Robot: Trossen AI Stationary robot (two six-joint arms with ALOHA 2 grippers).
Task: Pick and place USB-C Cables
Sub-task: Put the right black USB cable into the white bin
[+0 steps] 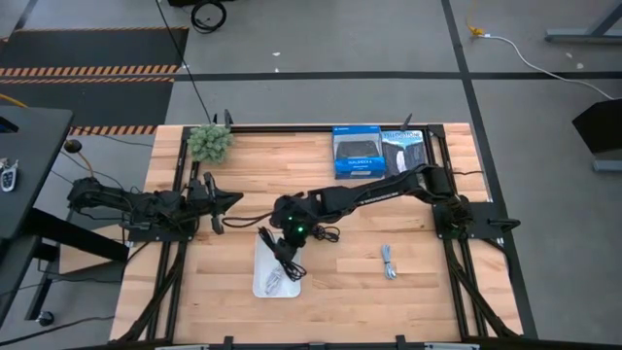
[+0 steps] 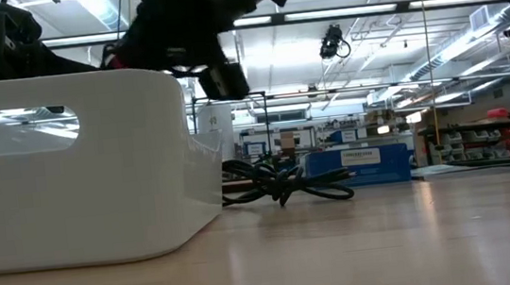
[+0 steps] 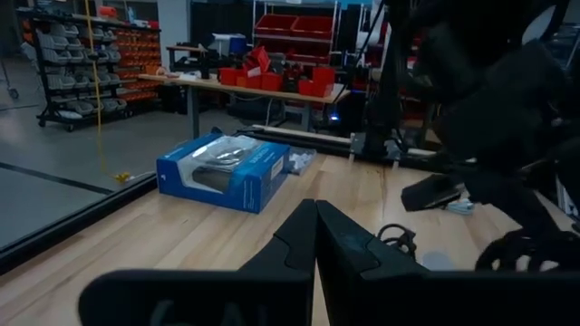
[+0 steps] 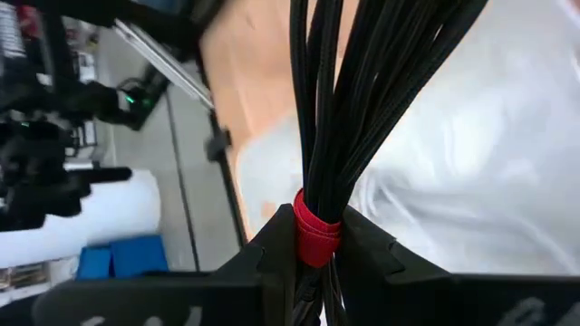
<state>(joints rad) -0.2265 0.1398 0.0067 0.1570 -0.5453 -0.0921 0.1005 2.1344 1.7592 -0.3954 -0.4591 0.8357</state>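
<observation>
Right gripper is seen extended across the table from the right side, held over the far end of the white tray. Its fingers are clamped on the black cable with the red band, gripped right at the band; the bundled strands fan out from the grip above the tray's white floor. In the low view the arm is seen only as a dark mass above the tray wall.

Left gripper is parked at the left side of the table, pointing toward the centre, with its two fingers pressed together and nothing held.

A second black cable is loosely coiled on the wood just beside the right arm's wrist; in the low view it lies on the tabletop beyond the tray. A pale blue-grey cable lies on bare wood well to the right of the tray, apart from everything else. A pale bundle, apparently the white cable, is noted inside the tray near its middle.

A blue retail box and a black one are placed side by side at the far edge of the table. A small green plant is set at the far left corner.
</observation>
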